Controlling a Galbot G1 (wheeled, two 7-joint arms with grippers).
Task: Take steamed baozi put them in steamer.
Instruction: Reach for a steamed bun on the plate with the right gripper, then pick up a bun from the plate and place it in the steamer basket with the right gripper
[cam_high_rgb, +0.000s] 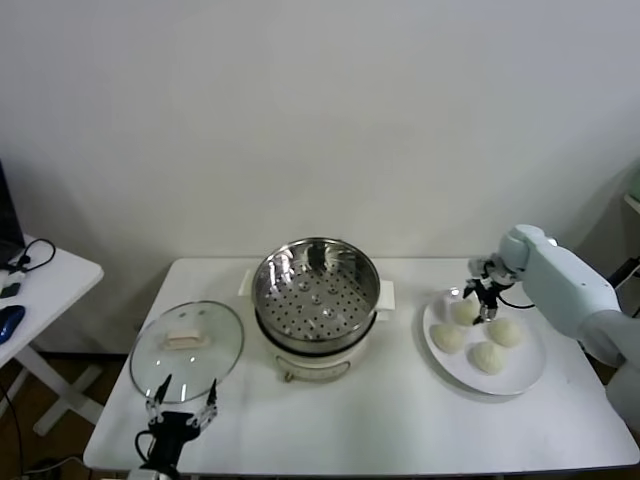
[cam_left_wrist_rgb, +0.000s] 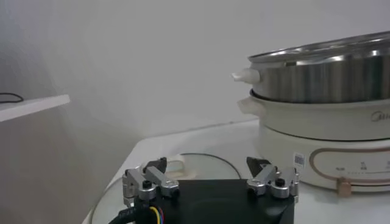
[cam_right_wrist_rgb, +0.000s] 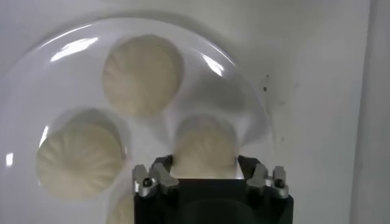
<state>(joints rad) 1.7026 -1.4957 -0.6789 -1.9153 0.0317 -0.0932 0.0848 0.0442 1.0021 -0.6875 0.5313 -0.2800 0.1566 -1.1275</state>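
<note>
Four cream-white baozi lie on a white plate (cam_high_rgb: 530, 375) at the table's right: one at the far left (cam_high_rgb: 464, 311), and others (cam_high_rgb: 448, 337), (cam_high_rgb: 505, 332), (cam_high_rgb: 487, 356). My right gripper (cam_high_rgb: 485, 300) is open and low over the far-left bun. In the right wrist view this bun (cam_right_wrist_rgb: 204, 146) sits between the spread fingers of that gripper (cam_right_wrist_rgb: 204, 165); two more buns (cam_right_wrist_rgb: 142, 74), (cam_right_wrist_rgb: 79, 159) lie beyond. The steel steamer (cam_high_rgb: 316, 288) stands empty on its cream base at table centre. My left gripper (cam_high_rgb: 180, 410) is open and parked at the front left.
A round glass lid (cam_high_rgb: 187, 350) lies flat left of the steamer, just beyond the left gripper; it also shows in the left wrist view (cam_left_wrist_rgb: 201, 164), with the steamer (cam_left_wrist_rgb: 329, 76) to its right. A small side table (cam_high_rgb: 40, 280) stands at far left.
</note>
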